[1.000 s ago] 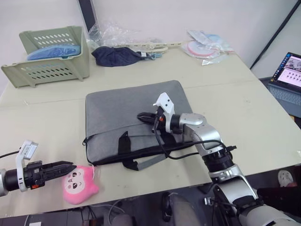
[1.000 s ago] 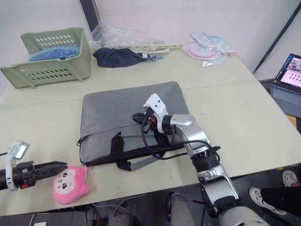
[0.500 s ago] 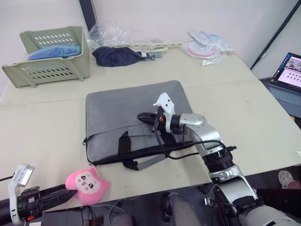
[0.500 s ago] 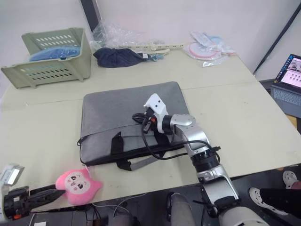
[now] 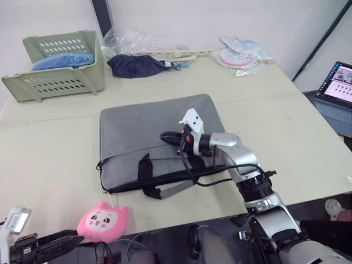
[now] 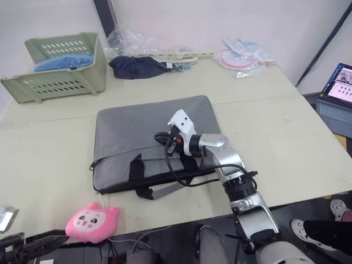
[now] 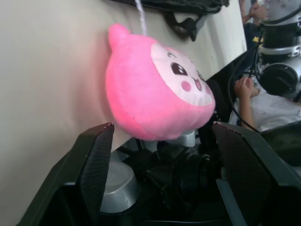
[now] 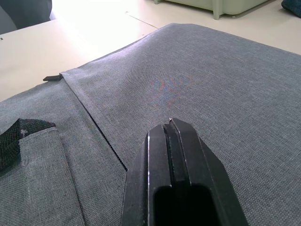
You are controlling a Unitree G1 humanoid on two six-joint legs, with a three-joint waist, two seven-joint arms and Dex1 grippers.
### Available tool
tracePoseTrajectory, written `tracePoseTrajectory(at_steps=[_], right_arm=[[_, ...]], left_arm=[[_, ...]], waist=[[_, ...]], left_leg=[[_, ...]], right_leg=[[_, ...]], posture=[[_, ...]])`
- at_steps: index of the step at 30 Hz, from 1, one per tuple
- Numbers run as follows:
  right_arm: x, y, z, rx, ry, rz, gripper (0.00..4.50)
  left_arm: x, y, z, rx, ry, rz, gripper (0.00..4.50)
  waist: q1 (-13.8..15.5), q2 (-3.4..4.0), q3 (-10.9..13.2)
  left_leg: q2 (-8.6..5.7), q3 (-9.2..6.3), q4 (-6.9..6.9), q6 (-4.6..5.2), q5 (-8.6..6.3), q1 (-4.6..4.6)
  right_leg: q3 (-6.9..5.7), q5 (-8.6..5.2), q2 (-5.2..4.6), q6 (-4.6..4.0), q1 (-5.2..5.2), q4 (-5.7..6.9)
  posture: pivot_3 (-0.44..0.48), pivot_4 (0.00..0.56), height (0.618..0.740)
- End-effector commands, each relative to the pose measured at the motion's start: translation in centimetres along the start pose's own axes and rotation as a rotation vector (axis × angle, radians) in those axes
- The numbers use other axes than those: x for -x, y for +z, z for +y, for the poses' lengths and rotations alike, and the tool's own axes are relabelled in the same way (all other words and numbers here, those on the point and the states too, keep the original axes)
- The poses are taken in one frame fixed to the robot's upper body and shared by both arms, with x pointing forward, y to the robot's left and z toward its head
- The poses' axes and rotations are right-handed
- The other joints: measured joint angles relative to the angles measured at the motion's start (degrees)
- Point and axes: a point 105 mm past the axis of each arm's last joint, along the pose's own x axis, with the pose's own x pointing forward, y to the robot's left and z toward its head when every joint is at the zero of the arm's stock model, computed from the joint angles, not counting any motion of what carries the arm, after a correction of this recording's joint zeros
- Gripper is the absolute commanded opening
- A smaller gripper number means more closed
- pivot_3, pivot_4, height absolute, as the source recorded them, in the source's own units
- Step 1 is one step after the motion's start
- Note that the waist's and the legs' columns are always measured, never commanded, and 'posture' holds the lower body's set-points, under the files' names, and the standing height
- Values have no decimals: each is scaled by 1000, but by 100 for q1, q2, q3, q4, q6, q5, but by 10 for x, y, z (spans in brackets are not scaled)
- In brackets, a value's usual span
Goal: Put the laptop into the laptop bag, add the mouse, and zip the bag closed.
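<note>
The grey laptop bag [image 5: 157, 137] lies flat on the table's middle, its black strap handles [image 5: 146, 168] toward the near edge. My right gripper [image 5: 165, 135] is shut just above the bag's top panel, empty; the right wrist view shows its closed fingertips [image 8: 171, 127] over the grey fabric next to a dark seam [image 8: 101, 136]. My left gripper [image 5: 71, 239] is low at the near left, at the table edge, open and empty. Its spread fingers [image 7: 94, 155] frame the pink plush toy [image 7: 155, 101] without touching it. The laptop and the mouse are out of view.
The pink plush toy [image 5: 102, 221] sits at the table's near edge, a cord linking it to the bag. A green basket [image 5: 58, 63] stands back left. Dark cloth [image 5: 135, 65] and plastic packets [image 5: 239, 54] lie at the back. An open computer [image 5: 336, 88] sits off-table, right.
My left gripper has moved back toward the table's near edge, still beside the plush toy. The plush toy has turned and shifted slightly. The right gripper has stayed still.
</note>
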Motion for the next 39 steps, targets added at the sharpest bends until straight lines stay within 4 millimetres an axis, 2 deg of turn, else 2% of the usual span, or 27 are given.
tracePoseTrajectory(at_steps=[1,5,8,21,27,34,39], right_arm=[[-1,-49,13,-123,38,155,0],[-1,-50,14,-122,38,157,0],[-1,-49,13,-120,38,156,0],[0,-48,11,-109,30,161,0],[3,-48,8,-109,15,165,0],[4,-49,8,-112,10,166,0],[2,-49,9,-116,13,164,0]], left_arm=[[23,5,6,-24,53,-11,3618],[29,13,11,-47,72,-27,3618],[24,22,15,-78,62,-33,3618],[-29,43,20,-134,-63,17,3618],[-39,39,17,-127,-97,61,3618],[-38,34,11,-107,-123,84,3618],[-51,26,3,-90,-173,103,3618]], waist=[[-1,0,0],[-1,-1,-1],[2,-2,-1],[-2,-3,-2],[-5,-2,-1],[-4,-2,-1],[2,-2,-1]], left_leg=[[0,0,-1,0,0,0],[0,1,-3,0,0,0],[0,1,-4,0,0,1],[-1,4,-3,0,0,2],[-1,4,-3,0,0,3],[-2,6,-3,0,0,3],[-2,5,-2,0,0,3]], right_leg=[[0,-1,0,-1,0,0],[-1,-2,0,-4,-1,0],[-1,-2,0,-4,-1,1],[-2,-1,0,-3,0,7],[-3,-1,3,-3,0,7],[-3,-1,2,-3,0,7],[-2,-1,2,-3,1,6]], posture=[[0,150,740],[0,150,740],[0,150,740],[0,150,740],[0,150,740],[0,150,740],[0,150,740]])
